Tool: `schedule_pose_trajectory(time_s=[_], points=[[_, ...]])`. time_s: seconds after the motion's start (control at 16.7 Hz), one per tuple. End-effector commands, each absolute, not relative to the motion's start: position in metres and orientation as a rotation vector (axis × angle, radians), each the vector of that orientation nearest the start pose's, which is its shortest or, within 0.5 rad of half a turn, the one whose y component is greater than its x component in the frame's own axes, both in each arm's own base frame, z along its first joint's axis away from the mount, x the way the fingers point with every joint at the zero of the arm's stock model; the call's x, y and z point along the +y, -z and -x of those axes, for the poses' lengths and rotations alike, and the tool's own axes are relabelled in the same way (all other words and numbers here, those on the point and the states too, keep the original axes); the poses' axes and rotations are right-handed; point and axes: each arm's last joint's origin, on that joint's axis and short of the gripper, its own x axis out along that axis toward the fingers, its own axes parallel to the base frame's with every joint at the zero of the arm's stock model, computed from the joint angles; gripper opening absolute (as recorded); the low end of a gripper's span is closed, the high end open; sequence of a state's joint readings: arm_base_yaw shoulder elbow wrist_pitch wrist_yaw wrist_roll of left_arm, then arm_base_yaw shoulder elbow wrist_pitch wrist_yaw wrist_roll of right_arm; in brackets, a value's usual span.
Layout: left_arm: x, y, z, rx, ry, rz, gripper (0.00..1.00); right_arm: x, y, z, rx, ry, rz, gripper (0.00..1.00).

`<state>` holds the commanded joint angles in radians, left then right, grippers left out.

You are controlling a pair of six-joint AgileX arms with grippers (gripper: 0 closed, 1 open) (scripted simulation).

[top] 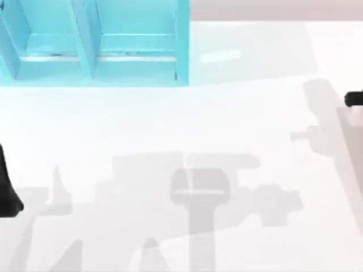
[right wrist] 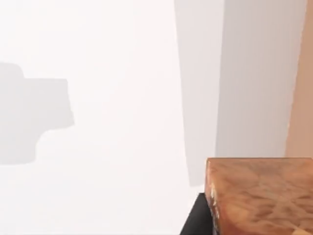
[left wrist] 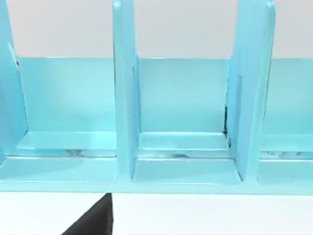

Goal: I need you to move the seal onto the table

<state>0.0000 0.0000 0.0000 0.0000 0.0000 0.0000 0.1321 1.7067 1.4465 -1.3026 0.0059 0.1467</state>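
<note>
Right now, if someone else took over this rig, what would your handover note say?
Left tool: at the table's left edge, facing the blue shelf, whose visible compartments look bare.
Right tool: at the table's right edge; an orange-brown block, probably the seal, sits right at its wrist camera, apparently held.
Done: seal looks already off the shelf.
Left: set it on the table and let go.

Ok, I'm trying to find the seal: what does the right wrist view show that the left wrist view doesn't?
Right wrist view, not the left: an orange-brown lumpy surface, apparently the seal, close to the camera, with a black part of the right arm beside it. Left wrist view, not the right: the turquoise shelf unit, its compartments open toward the camera, and a black part of the left arm in front of it. Both: the white table.
</note>
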Motion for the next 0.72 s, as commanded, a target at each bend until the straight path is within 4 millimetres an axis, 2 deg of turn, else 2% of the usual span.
schedule_pose_trajectory(time_s=[0.24,0.42,0.54,0.72], points=[[-0.001,-0.16,-0.106,0.0,0.0,0.0,1.0,0.1,-0.201,-0.35,1.622,0.03,0.007,0.0],[-0.001,-0.16,-0.106,0.0,0.0,0.0,1.0,0.144,-0.176,-0.363,1.588,0.023,-0.004,0.0],[-0.001,-0.16,-0.106,0.0,0.0,0.0,1.0,0.155,-0.173,-0.367,1.569,0.015,-0.012,0.0],[-0.001,-0.16,-0.106,0.0,0.0,0.0,1.0,0.154,-0.173,-0.366,1.573,0.018,-0.017,0.0]])
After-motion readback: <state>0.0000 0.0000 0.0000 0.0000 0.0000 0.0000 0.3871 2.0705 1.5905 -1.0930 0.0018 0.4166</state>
